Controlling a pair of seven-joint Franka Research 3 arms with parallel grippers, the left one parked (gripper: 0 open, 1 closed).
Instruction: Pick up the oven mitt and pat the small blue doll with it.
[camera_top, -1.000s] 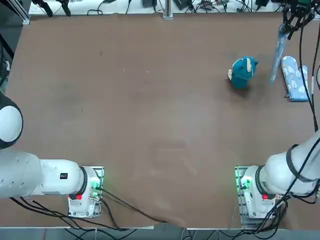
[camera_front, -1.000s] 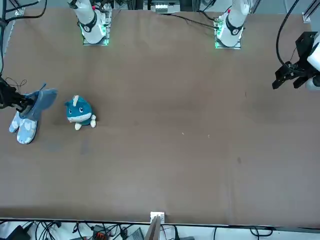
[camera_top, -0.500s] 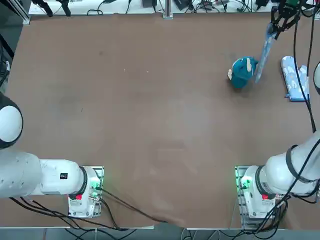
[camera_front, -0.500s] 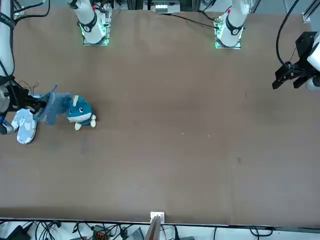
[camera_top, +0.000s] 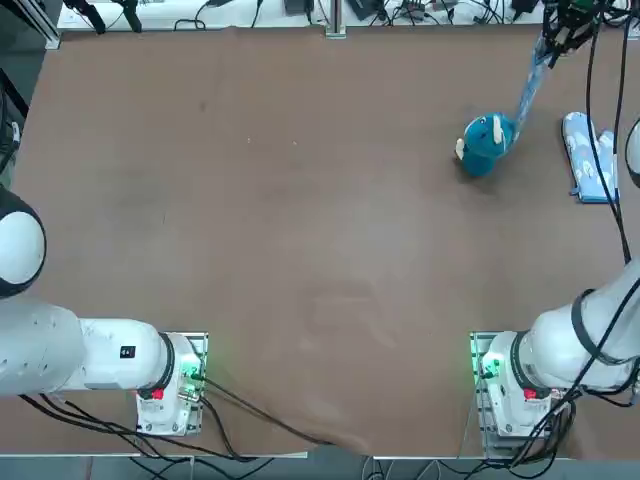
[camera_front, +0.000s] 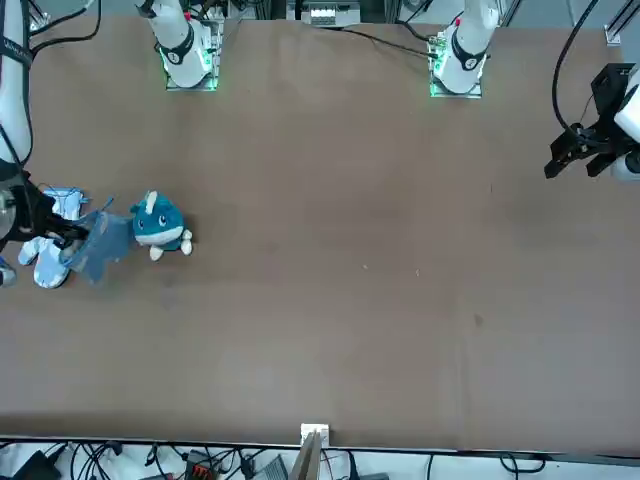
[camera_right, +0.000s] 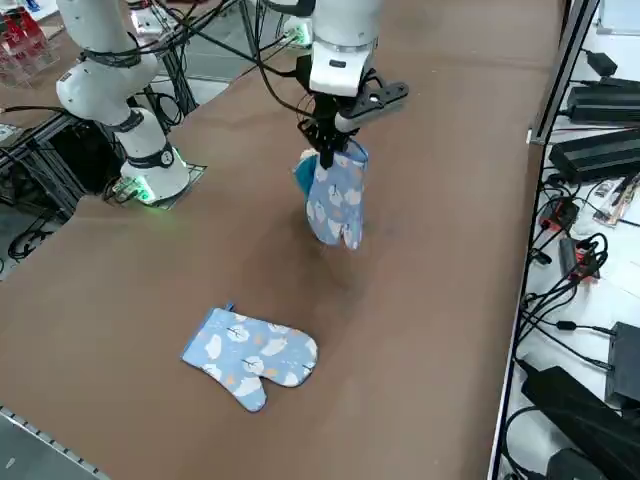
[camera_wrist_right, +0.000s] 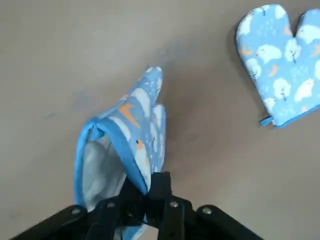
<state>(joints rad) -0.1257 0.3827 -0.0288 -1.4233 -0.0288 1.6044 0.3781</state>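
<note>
My right gripper (camera_top: 558, 28) is shut on the cuff of the oven mitt (camera_top: 527, 86), a pale-blue mitt with white pattern that hangs down from the fingers. The same gripper (camera_right: 325, 150) and mitt (camera_right: 335, 203) show in the right side view, the mitt dangling above the table. The small blue doll (camera_top: 485, 143) stands upright on the table, teal with cream patches. In the front view the mitt (camera_front: 101, 248) hangs right beside the doll (camera_front: 158, 225). The wrist view shows the mitt (camera_wrist_right: 125, 145) pinched between the fingers (camera_wrist_right: 165, 197).
A second, alike mitt (camera_top: 590, 156) lies flat on the brown table (camera_top: 300, 220) near its right edge, just beyond the doll; it also shows as a flat mitt (camera_right: 250, 355) in the right side view. Cables and equipment line the table's far edge (camera_top: 330, 12).
My right gripper has carried the hanging mitt away from the flat mitt and over to the doll; the mitt has swung lower and now hangs near the doll.
</note>
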